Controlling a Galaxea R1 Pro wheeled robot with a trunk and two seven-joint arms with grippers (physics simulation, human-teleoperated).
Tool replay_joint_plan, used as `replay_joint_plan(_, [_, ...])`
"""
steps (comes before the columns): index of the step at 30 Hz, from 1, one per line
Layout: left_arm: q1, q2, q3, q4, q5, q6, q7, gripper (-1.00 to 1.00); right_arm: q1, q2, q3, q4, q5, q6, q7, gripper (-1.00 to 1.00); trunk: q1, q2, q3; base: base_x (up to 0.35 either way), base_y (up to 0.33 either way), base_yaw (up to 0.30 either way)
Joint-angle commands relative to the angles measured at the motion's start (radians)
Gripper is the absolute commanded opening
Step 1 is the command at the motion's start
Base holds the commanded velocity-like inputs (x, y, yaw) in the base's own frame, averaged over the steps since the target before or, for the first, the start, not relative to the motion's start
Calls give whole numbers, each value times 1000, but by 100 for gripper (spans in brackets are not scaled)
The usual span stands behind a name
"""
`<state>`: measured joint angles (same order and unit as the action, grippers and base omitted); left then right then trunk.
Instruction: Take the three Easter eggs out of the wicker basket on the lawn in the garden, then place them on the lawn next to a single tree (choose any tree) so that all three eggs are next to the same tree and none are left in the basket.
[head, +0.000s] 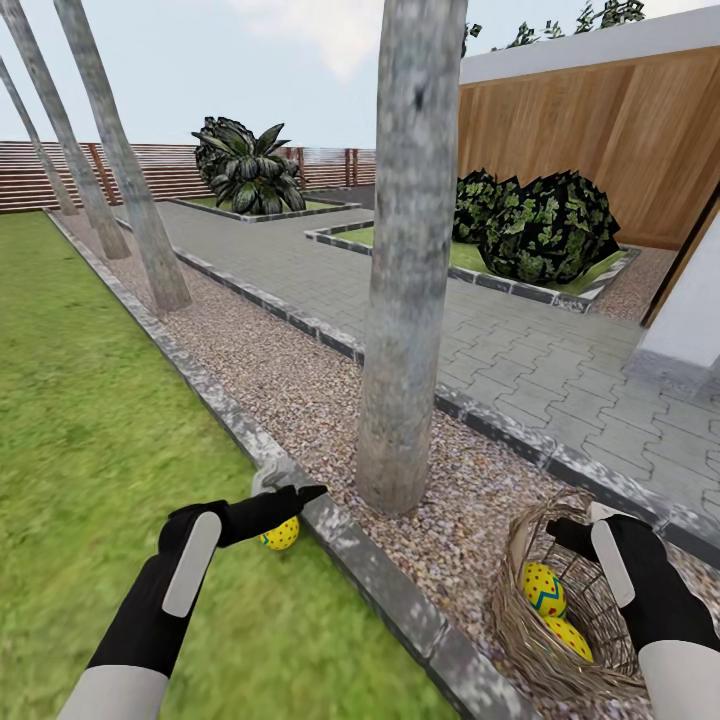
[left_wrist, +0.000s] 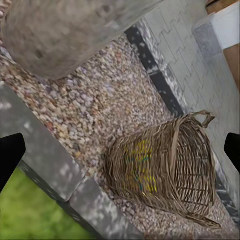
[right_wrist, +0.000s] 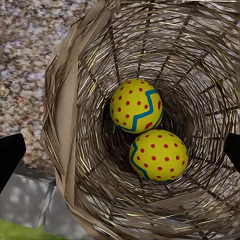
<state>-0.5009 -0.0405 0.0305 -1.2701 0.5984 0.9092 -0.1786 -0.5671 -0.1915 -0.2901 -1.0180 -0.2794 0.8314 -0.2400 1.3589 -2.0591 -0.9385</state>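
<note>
Garden setting: lawn (head: 90, 450) at left, grey stone kerb (head: 390, 585), pebble gravel strip (head: 300, 390), grey paving (head: 520, 350), brown slatted fence (head: 30, 175) at the far edge, wooden wall (head: 610, 150) at right.

Trees: 4 mottled-grey trunks counted in head view; nearest tree (head: 408, 260) rooted in the gravel just beyond the kerb, three more leaning at far left.

Shrubs: 3 dark leafy clumps in kerbed beds.

Wicker basket (head: 570, 610): 1, on the gravel strip at lower right, close to the nearest trunk, tilted with its mouth toward the right arm.

Easter eggs: 3 in all. Two in the basket, touching each other: one (right_wrist: 136, 106) deeper, one (right_wrist: 158, 154) nearer the rim. Third egg (head: 281, 533) on the grass, just beside the kerb, near the trunk base, partly hidden under the left gripper (head: 300, 493).

Left gripper: low over the third egg; fingers spread wide in left wrist view, dark tips at both picture edges, nothing between them.

Right gripper (head: 585, 525): at the basket rim; fingers likewise wide apart in right wrist view, holding nothing.

View differences: right wrist view best shows the basket interior and both eggs' red dots and blue-green zigzags; left wrist view gives the basket's outer weave (left_wrist: 165, 165) with yellow faintly through it, plus trunk base; head view alone gives the egg on the grass.
</note>
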Motion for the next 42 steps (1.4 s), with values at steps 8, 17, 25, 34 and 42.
replay_joint_plan(8, [-1,2,1,-11,-6,8,-10,100,0,0,0,4,-14,2,-7,100,0,0,-1,0,0,0])
replay_joint_plan(17, [-1,7,0,-11,-6,10,-35,100,0,3,2,3,-11,2,-7,100,0,0,-1,0,0,0])
replay_joint_plan(25, [-1,8,0,-12,-6,11,-36,100,0,4,1,3,-12,2,-7,100,0,0,-1,0,0,0])
replay_joint_plan(34, [0,8,0,-12,-6,13,-36,100,0,1,0,26,-12,2,-14,100,0,0,-1,0,0,0])
replay_joint_plan(42, [0,9,0,-12,-6,13,-36,100,0,3,1,30,-13,3,-15,100,0,0,1,0,0,-144])
